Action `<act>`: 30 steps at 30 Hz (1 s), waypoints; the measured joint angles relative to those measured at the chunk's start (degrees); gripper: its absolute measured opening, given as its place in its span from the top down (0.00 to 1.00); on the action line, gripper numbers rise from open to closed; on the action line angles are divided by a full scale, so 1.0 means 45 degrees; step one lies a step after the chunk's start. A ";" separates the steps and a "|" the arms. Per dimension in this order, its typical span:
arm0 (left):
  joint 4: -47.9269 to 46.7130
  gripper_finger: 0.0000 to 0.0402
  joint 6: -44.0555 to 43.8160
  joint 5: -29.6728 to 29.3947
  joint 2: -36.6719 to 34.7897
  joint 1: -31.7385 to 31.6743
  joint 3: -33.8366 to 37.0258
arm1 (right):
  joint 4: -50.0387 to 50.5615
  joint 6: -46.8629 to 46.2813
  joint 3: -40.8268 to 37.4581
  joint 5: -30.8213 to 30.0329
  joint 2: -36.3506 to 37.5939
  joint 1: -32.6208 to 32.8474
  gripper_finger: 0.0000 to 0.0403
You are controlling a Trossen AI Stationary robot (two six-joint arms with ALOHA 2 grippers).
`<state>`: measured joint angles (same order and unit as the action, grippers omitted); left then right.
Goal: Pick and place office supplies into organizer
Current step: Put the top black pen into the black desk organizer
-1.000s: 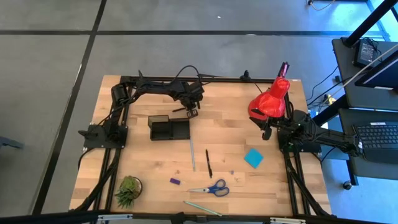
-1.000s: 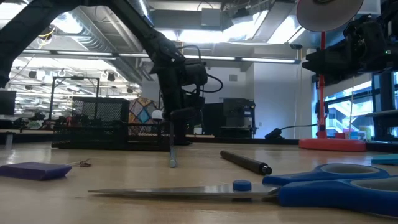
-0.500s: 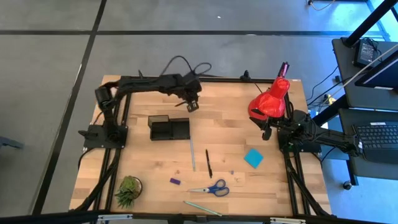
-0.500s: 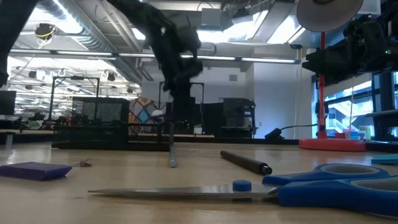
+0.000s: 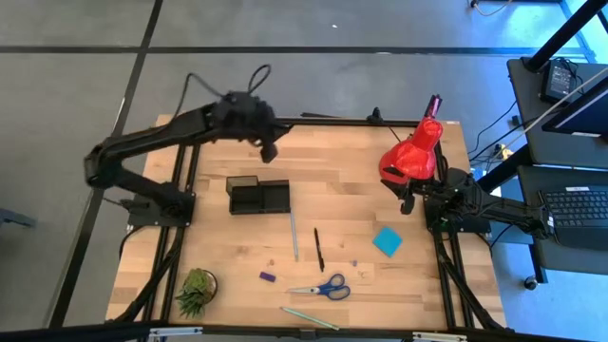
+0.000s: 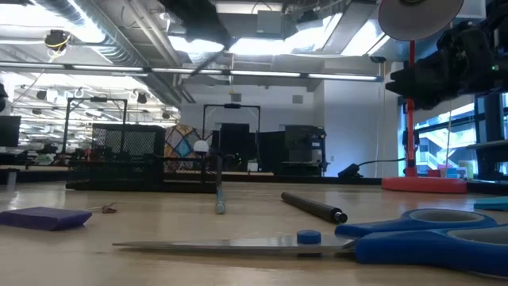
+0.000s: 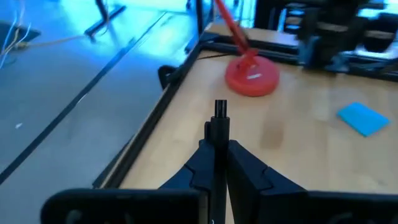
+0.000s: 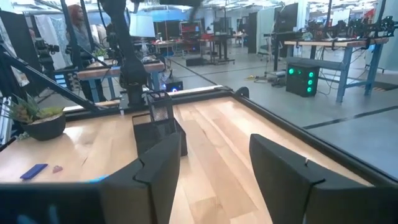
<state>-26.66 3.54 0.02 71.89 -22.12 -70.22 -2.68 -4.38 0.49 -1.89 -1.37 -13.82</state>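
My left gripper (image 5: pixel 269 150) hangs high above the table's far left part, beyond the black organizer (image 5: pixel 257 196), and is shut on a thin dark pen (image 7: pixel 219 112). The other supplies lie on the wood: a pale pen (image 5: pixel 294 236), a dark pen (image 5: pixel 319 249), a purple block (image 5: pixel 268 276), blue-handled scissors (image 5: pixel 323 288), a pale pencil (image 5: pixel 309 318) and a cyan pad (image 5: pixel 387 241). My right gripper (image 8: pixel 211 168) waits open at the right edge, pointing level across the table. My left gripper pinches the dark pen between its two fingers (image 7: pixel 245 165). The pen runs along the fingers, and its capped end (image 7: pixel 219 107) sticks out past their tips. It is lifted clear of the table, slanting a little downward with the gripper.
A red desk lamp (image 5: pixel 413 152) stands at the far right, close to my right arm. A small green potted plant (image 5: pixel 196 290) sits at the near left corner. Bare wood lies between the organizer and the lamp.
My left gripper has risen high from beside the organizer's right end and drawn back toward the table's far left. It has tipped from pointing steeply down to nearer level, carrying the dark pen along. In the low view it has climbed out of the middle.
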 joint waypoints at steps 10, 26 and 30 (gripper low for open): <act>0.3410 0.95 -0.0967 0.0033 -0.4263 0.1040 0.5338 | 0.0105 -0.0010 0.0000 -0.0004 0.0000 0.0000 0.52; 0.7478 0.95 -0.2256 -0.0113 -0.6871 0.1148 1.1199 | 0.0175 -0.0306 0.0000 -0.0010 0.0000 0.0000 0.52; 0.7552 0.95 -0.2512 -0.0029 -0.6880 0.1148 1.1640 | 0.0238 -0.0299 0.0000 -0.0010 0.0000 0.0000 0.52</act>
<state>7.32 -7.76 -0.11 40.93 -16.95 -17.84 -1.61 -5.73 0.49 -1.93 -1.37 -13.82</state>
